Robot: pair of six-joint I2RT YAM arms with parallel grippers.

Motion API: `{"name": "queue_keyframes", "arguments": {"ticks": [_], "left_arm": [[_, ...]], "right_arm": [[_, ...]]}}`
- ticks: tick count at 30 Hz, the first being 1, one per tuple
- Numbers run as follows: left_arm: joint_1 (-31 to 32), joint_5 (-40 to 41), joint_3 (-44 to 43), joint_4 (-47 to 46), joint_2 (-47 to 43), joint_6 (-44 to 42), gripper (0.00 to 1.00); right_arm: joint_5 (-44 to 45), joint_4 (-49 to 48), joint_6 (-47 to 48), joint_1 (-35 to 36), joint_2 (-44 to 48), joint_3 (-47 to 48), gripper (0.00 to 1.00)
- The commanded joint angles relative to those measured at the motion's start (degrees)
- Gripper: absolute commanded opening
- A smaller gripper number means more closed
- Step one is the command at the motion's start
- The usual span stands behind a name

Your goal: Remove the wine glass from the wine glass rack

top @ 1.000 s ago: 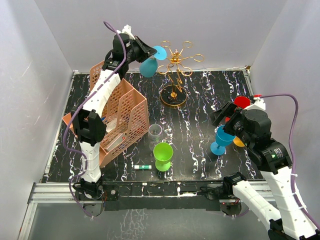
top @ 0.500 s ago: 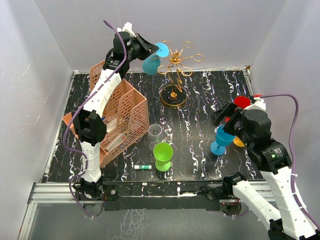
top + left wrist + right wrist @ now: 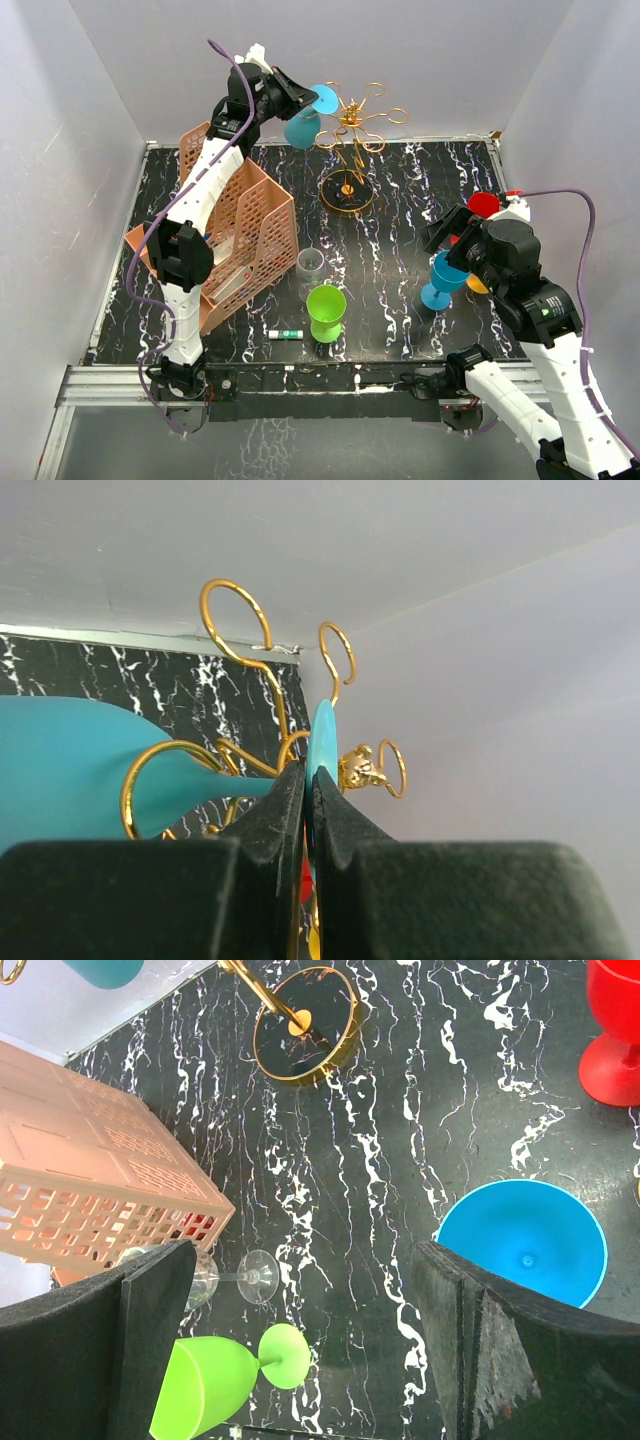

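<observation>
Aloft, left arm (image 3: 205,180) outstretched, jaws pinching wine glass (image 3: 300,130) by rack (image 3: 351,120)

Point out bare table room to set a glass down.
Bare tabletop lies back right, between the wine glass rack and the red glass, and mid-table between the green glass and blue glass. Crowded beside the pink organizer.

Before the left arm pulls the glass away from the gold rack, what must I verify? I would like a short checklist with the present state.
1. Grip: left gripper shut on the foot of the wine glass: ok.
2. Stem free of the loops of the wine glass rack: cannot tell; gold wire crosses it.
3. Rack upright on the table: ok.
4. The right gripper open, away from the rack: ok.
</observation>
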State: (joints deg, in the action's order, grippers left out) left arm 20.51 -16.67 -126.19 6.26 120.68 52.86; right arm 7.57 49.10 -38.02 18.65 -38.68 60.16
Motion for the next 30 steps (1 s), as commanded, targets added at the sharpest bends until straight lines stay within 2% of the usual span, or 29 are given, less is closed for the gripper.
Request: {"name": "queue_keyframes", "arguments": {"ticks": [1, 7, 17, 30], "left_arm": [[-0.04, 2.99, -2.29, 1.41, -2.66, -2.68, 0.0], [-0.73, 5.71, -0.72, 2.13, -4.65, -3.03, 0.0], [-0.17, 5.76, 1.89, 0.12, -5.07, -0.98, 0.0], [2.07, 3.75, -1.69, 0.08, -1.04, 0.64, 0.0]], "right_arm": [[0.97, -2.54, -0.24, 0.17, 0.39, 0.71, 0.98], [2.04, -1.9, -0.2, 0.23, 0.78, 0.75, 0.98], [1.72, -1.9, -0.37, 0.24, 0.22, 0.86, 0.98], [1.92, -1.9, -0.34, 0.21, 0.06, 1.01, 0.98]]}}
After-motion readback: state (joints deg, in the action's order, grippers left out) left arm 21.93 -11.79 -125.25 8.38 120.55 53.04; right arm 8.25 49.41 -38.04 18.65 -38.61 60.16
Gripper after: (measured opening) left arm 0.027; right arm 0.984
